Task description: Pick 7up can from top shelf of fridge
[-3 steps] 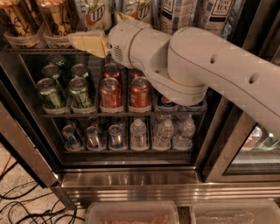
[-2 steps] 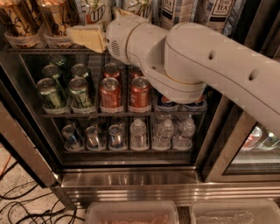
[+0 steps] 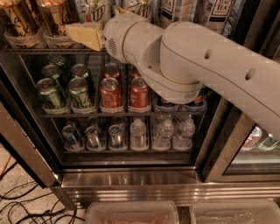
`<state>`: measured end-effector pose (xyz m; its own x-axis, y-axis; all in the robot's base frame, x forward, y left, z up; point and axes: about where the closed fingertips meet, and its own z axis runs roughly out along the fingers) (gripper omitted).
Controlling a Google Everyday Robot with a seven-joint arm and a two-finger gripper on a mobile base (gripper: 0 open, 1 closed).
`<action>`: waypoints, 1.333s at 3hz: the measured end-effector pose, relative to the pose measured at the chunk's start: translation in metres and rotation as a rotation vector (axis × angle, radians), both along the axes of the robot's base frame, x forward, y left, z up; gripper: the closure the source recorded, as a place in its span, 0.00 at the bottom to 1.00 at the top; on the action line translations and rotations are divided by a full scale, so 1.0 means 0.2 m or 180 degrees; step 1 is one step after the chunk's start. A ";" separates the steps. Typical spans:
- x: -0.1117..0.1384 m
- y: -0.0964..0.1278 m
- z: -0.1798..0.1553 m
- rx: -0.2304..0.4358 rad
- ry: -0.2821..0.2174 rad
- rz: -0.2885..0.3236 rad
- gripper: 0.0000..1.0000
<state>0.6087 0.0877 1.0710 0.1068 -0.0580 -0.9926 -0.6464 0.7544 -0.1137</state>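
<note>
Since the 7up can (image 3: 93,9) stands at the front of the top shelf (image 3: 39,50), my gripper (image 3: 76,34) sits above that rail, level with the can, for a sideways approach. Open or closed: open. No grasp evident.

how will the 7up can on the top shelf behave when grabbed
The 7up can looks slim and upright, so it may tip if nudged sideways. Its smooth metal wall is probably slippery and could dent under a hard squeeze. The pincer sits in front of it at the top shelf.
</note>
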 end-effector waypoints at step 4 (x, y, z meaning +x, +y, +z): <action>0.10 0.01 -0.07 0.0067 0.0008 0.0026 0.57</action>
